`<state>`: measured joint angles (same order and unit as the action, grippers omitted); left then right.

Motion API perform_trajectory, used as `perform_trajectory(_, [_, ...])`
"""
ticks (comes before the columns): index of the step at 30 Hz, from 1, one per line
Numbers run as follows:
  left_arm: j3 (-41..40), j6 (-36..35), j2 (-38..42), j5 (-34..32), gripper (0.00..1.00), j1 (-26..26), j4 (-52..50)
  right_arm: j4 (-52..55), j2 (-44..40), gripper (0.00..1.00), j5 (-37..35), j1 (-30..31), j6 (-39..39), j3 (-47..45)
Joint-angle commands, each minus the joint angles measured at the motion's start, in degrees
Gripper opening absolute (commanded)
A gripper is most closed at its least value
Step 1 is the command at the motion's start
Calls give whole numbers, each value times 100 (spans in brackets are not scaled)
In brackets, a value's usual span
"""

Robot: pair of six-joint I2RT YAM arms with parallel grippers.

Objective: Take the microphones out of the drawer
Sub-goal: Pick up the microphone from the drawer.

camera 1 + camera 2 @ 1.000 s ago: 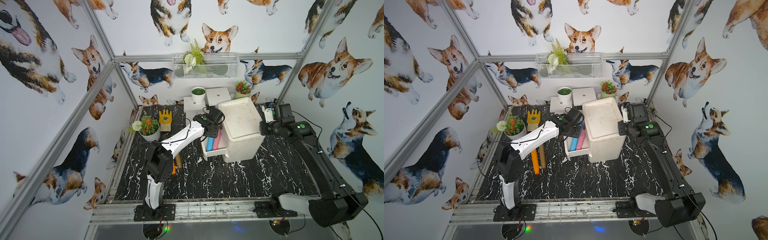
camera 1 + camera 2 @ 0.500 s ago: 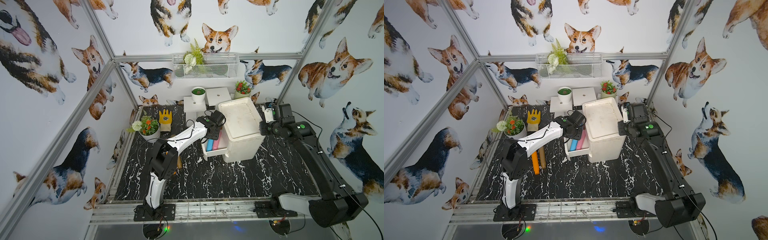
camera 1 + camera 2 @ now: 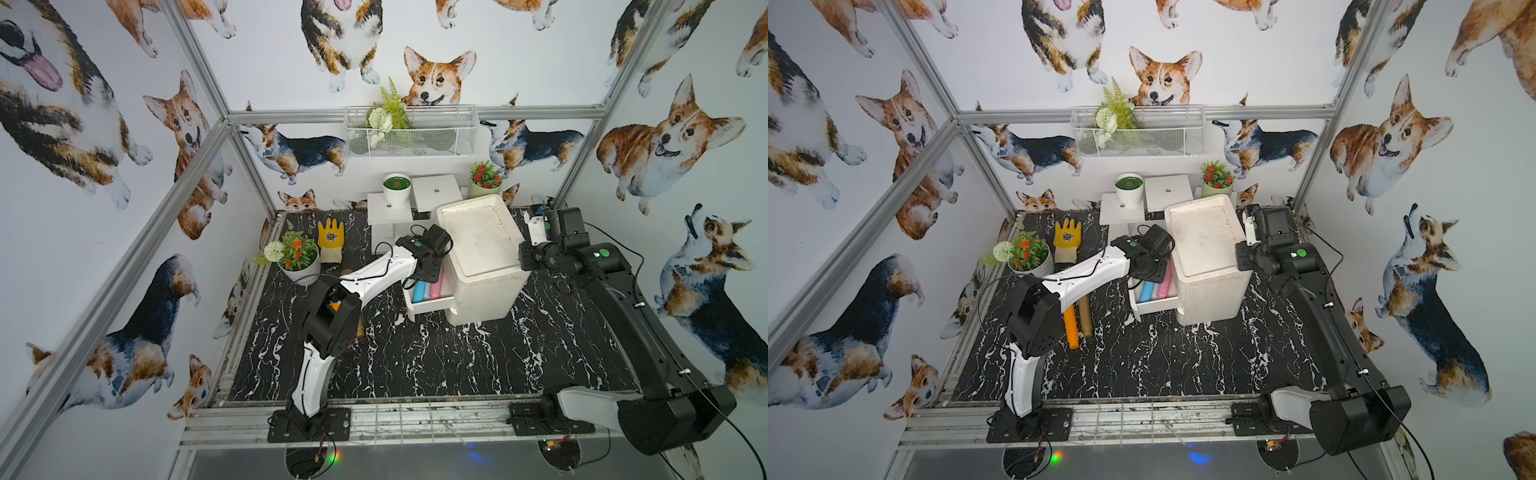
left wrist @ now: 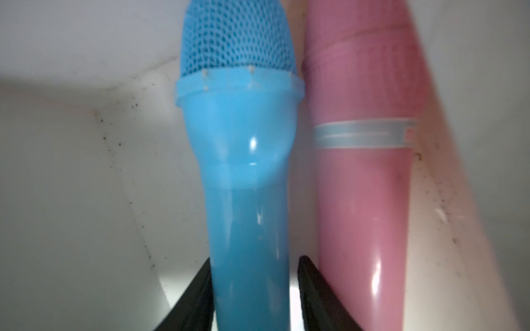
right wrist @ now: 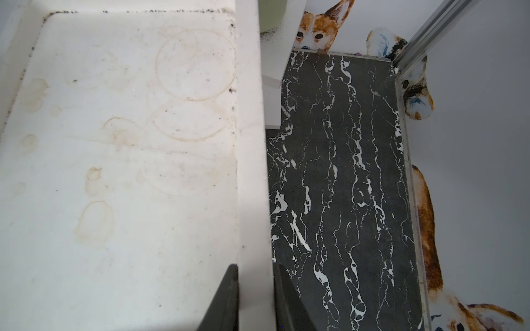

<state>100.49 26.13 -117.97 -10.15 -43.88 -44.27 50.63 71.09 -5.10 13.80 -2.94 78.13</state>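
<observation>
A sky-blue plastic microphone with a mesh head (image 4: 241, 137) is seen lying in the pulled-out drawer (image 3: 428, 306) of a white plastic drawer cabinet (image 3: 478, 245), which is set on the black marbled worktop (image 3: 415, 357). A pink plastic microphone (image 4: 361, 186) is laid just beside it in the same drawer, apparently touching it at the collar. The left fingers (image 4: 198, 303) are placed inside the drawer astride the blue handle, partly open: one is pressed against the handle, while a thin gap is left at the other, so no firm hold is shown. The right fingers (image 5: 225, 303) are closed on the raised rim of the cabinet's top.
</observation>
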Motion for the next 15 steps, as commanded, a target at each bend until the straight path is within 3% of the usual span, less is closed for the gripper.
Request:
perform_trajectory(1, [-21, 50, -33, -22, 46, 8, -145, 896, 49, 24, -19, 8, 33, -70])
perform_trajectory(15, [-116, 132, 153, -217, 36, 10, -117, 905, 72, 24, -9, 15, 34, -61])
